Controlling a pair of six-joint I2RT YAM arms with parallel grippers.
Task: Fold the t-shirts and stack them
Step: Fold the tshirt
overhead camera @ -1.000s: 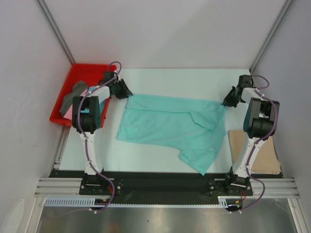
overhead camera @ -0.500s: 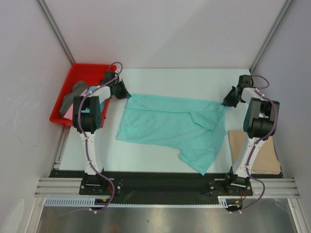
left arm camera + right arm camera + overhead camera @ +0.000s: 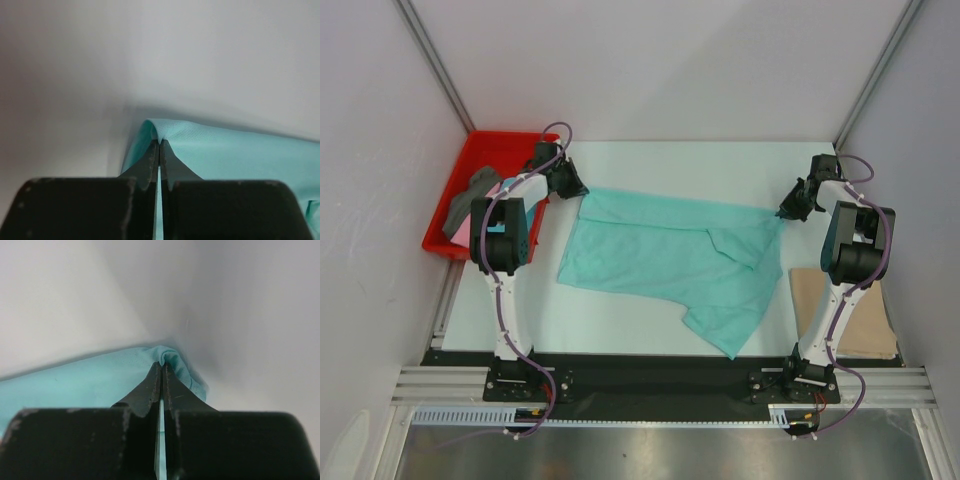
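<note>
A turquoise t-shirt lies spread across the white table, stretched between both arms. My left gripper is shut on its far left corner; the left wrist view shows the cloth pinched at the fingertips. My right gripper is shut on its far right corner; the right wrist view shows the cloth bunched at the tips. A folded tan t-shirt lies at the right edge. Dark grey and pink shirts lie in the red tray.
The red tray stands at the back left, beside my left arm. White walls close in the back and sides. A black rail runs along the near edge by the arm bases.
My left gripper has pulled the turquoise shirt's far edge a little farther back. The left corner moved up and left and the shirt's lower part slid away from the near edge.
</note>
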